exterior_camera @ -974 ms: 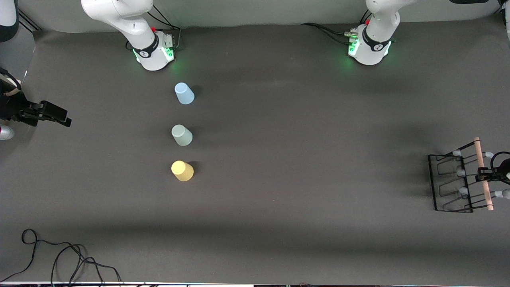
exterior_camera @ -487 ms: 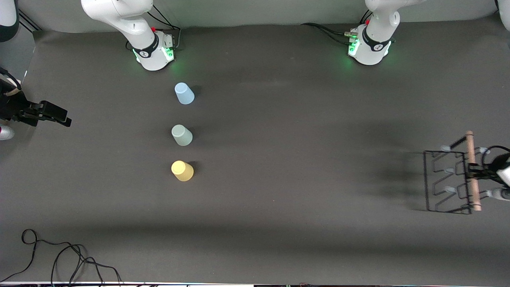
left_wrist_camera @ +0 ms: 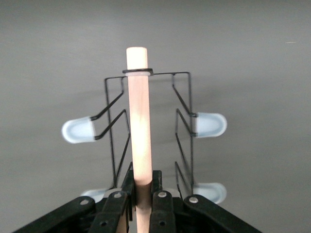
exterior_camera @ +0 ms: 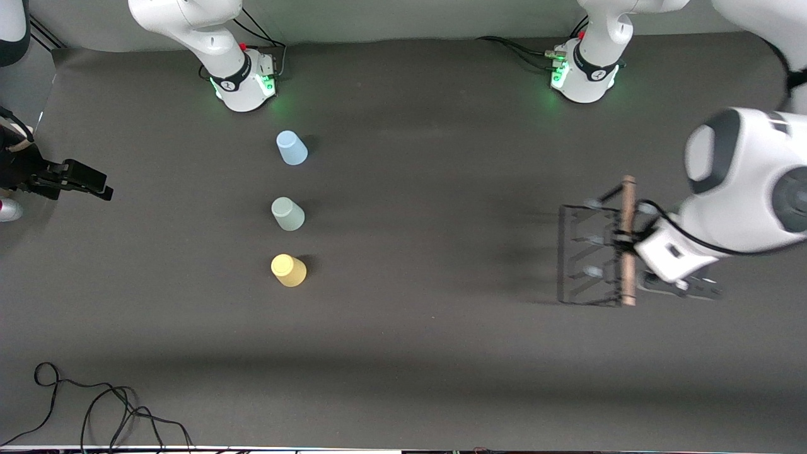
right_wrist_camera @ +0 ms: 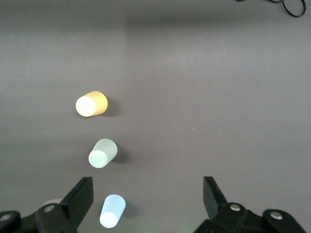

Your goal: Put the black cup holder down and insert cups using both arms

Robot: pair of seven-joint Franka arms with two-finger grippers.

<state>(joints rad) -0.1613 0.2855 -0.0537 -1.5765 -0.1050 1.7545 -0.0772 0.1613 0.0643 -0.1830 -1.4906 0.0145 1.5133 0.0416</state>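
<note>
Dark grey matting [exterior_camera: 441,353] covers my table. My left gripper [left_wrist_camera: 142,196] is clenched on the wooden rod [exterior_camera: 627,239] of the black cup holder [exterior_camera: 589,255], carried over the left arm's end of the table. I judge the rack light, stiff and prone to swing; the rod is the sound hold. Blue cup [exterior_camera: 291,148], mint cup [exterior_camera: 287,214] and yellow cup [exterior_camera: 288,270] stand inverted, well apart from it. My right gripper [right_wrist_camera: 148,204] waits, spread wide, above the cups. Nothing obstructs.

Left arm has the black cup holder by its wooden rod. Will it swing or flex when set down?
The black cup holder, held by the left gripper shut on its wooden rod, is thin wire, so probably light and slightly springy. A single mid-rod grip may let it pivot. Its wide base should stand steadily.
</note>
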